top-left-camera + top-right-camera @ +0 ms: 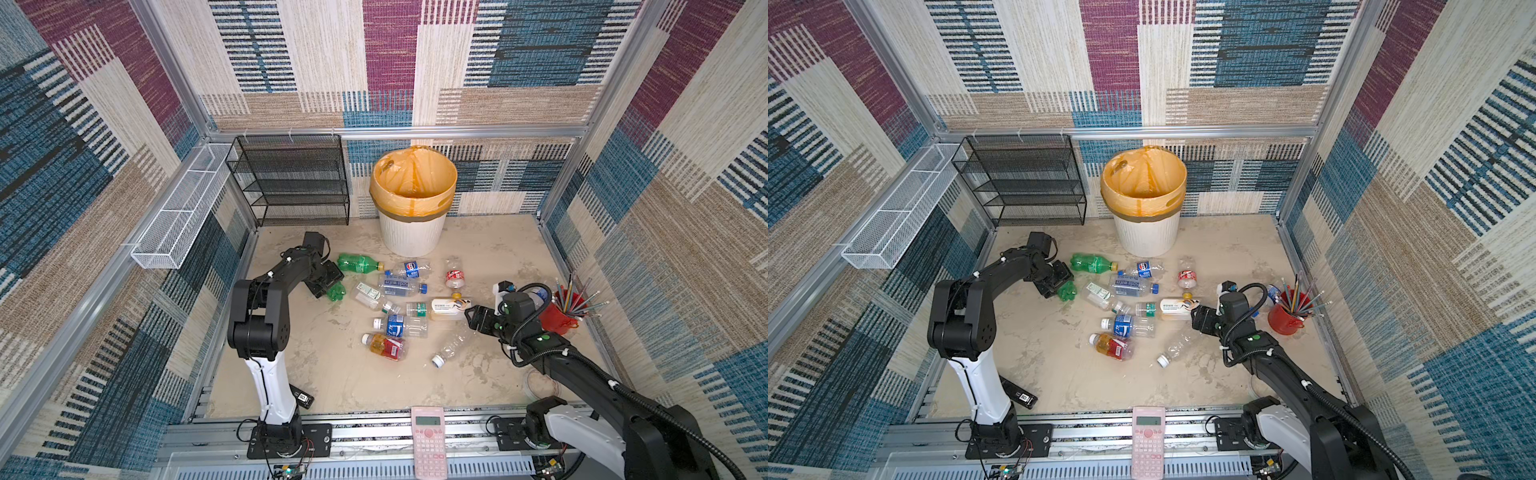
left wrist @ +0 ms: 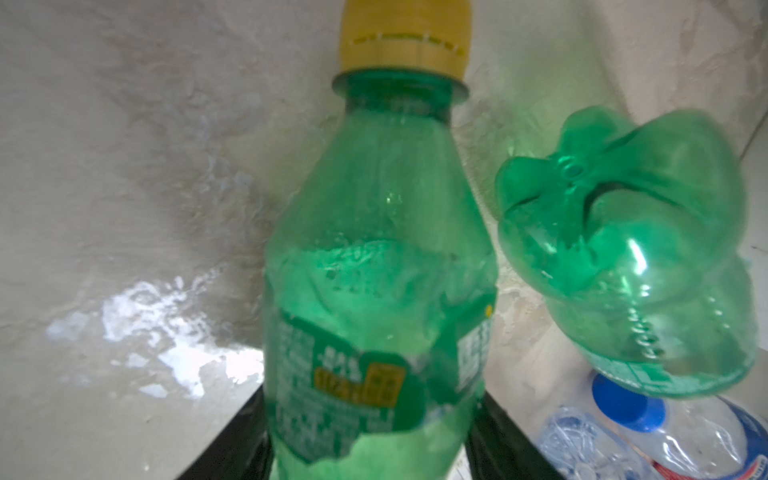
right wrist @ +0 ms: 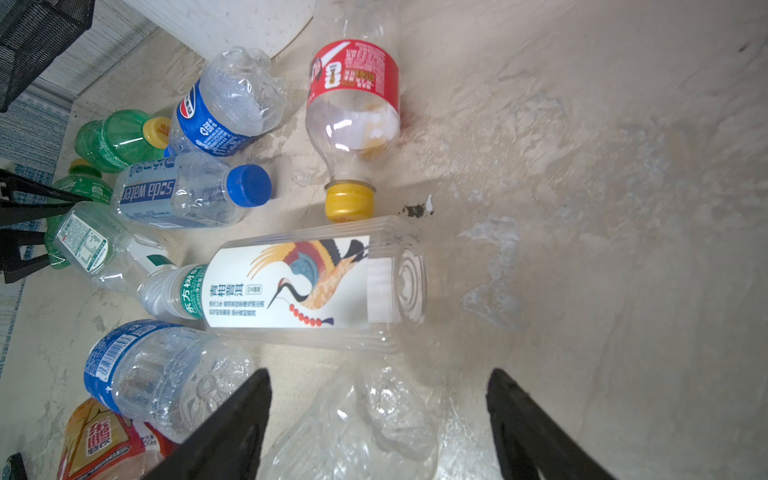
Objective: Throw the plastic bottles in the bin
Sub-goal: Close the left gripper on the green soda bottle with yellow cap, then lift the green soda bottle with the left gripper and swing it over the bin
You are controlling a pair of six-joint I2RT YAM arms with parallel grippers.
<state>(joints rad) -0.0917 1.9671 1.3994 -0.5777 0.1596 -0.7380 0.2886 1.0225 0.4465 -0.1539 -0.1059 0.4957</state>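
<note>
Grabbing step: my left claw [image 2: 374,395] looks clamped on the green plastic yellow-capped bottle [image 2: 374,270], right claw [image 3: 378,374] wide apart, so next I gotta carry it over the round white bin [image 1: 409,235] well past that claw.

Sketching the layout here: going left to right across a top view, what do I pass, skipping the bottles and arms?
white wire basket → black mesh rack → bin → red cup of pencils
</note>
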